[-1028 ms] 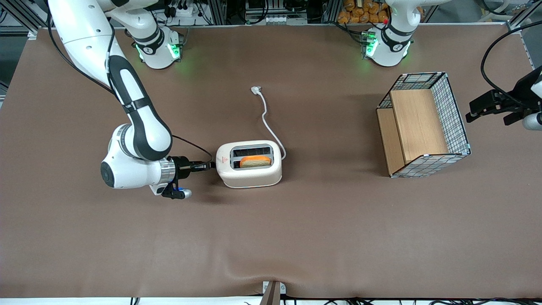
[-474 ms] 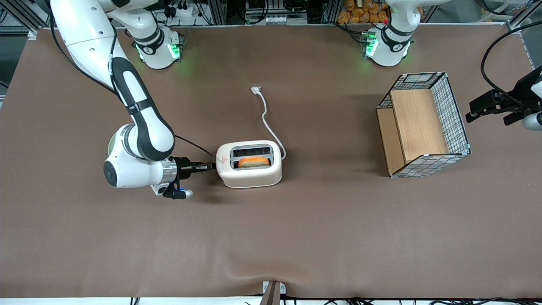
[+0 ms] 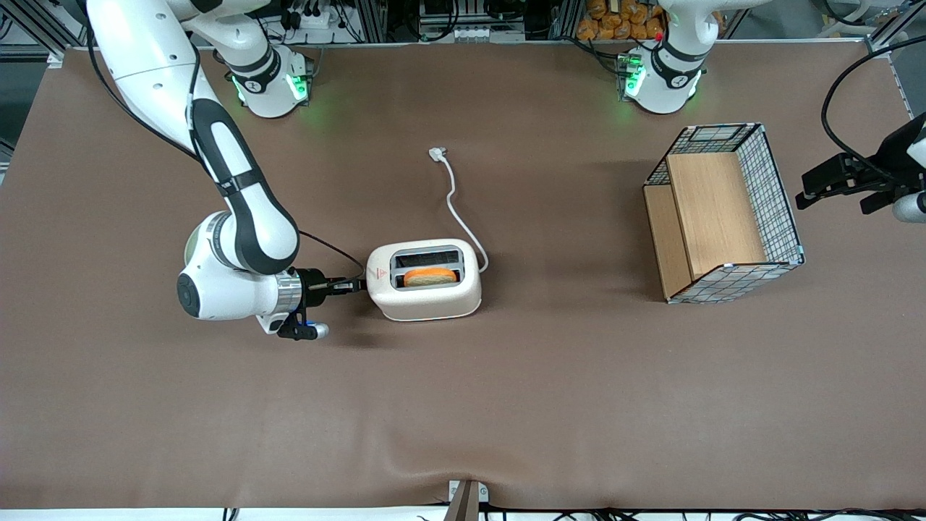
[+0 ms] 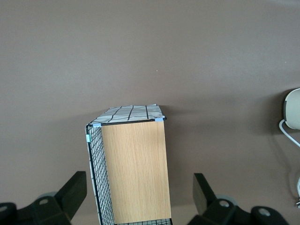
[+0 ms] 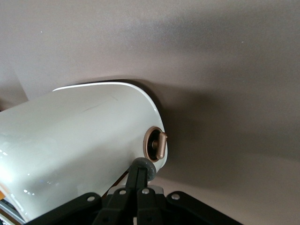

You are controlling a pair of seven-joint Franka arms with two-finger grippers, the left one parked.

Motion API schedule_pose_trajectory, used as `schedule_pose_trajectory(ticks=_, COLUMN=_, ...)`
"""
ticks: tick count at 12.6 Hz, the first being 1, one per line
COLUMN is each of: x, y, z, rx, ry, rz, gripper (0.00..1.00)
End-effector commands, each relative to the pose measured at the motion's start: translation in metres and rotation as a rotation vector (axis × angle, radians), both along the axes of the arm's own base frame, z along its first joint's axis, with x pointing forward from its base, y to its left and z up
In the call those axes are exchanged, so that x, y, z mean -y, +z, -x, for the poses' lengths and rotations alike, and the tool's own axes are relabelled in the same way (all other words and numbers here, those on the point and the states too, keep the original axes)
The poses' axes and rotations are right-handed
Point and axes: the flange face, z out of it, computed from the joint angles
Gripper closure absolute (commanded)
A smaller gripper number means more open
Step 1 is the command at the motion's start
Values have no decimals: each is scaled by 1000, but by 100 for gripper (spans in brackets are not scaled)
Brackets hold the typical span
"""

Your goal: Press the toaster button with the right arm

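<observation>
- The right arm (image 3: 239,217) reaches down over the brown table (image 3: 463,405) and bends at the wrist so that its gripper (image 3: 354,286) slants steeply down, pointing at the toaster (image 3: 423,281).
- The gripper sits just beside the toaster's narrow end, the end toward the working arm's side of the table, with its fingertips at the toaster's wall.
- In the right wrist view the gripper (image 5: 141,169) has its two black fingers pressed together, side by side, with no gap showing between them.
- The toaster button (image 5: 145,166), a small grey round-tipped knob, is right at the tips of those fingers; they touch it against the toaster's (image 5: 79,140) narrow end.
- Just beside the knob on that same end is a brownish round dial (image 5: 156,143) with a bar handle.
- The toaster stands upright near the middle of the table, with a red triangle mark (image 3: 375,273) on its top near the gripper.
- A slice of toast (image 3: 430,276) sits in the slot nearer the front camera; the other slot is dark.
- A white cord (image 3: 457,202) runs from the toaster's other end, farther from the front camera, to a plug (image 3: 437,153) lying on the table.
- A wire-and-wood basket (image 3: 723,213) lies well apart from the toaster, toward the parked arm's end of the table.
</observation>
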Motion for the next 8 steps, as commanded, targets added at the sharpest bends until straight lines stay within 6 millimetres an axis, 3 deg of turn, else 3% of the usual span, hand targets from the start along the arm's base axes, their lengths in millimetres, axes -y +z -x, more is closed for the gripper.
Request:
schedule_pose_trajectory(ticks=1, x=0, y=-26, z=7, rx=14, ry=3, rz=7, gripper=100)
schedule_pose_trajectory(ticks=8, x=0, y=-24, z=6, rx=9, ry=3, rz=3, gripper=100)
